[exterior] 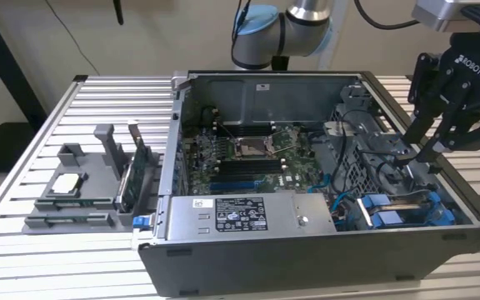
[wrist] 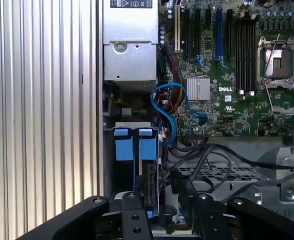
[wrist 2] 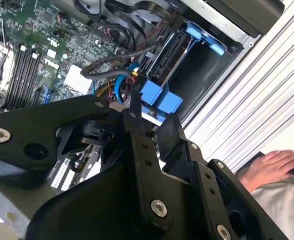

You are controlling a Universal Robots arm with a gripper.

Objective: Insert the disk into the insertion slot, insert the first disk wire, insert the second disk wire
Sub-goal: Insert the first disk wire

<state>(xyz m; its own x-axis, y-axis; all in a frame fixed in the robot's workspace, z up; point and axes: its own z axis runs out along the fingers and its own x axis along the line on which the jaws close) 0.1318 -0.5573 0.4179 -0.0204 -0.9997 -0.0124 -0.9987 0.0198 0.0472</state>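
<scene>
disk [wrist: 134, 144] in insertion slot [wrist: 131, 125], pincer [exterior: 424, 153] nearby

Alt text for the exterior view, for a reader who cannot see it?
A black gripper reaches down into an open computer case at the exterior view's right, among cables just above the blue-framed disk. The case lies on a slatted metal table, motherboard exposed, a grey parts holder beside it.

A slatted metal counter [exterior: 98, 100] carries an open computer case [exterior: 307, 269], directly beneath the gripper [exterior: 425, 153], and a grey parts holder [exterior: 77, 215], well apart from the gripper, past the case.
</scene>
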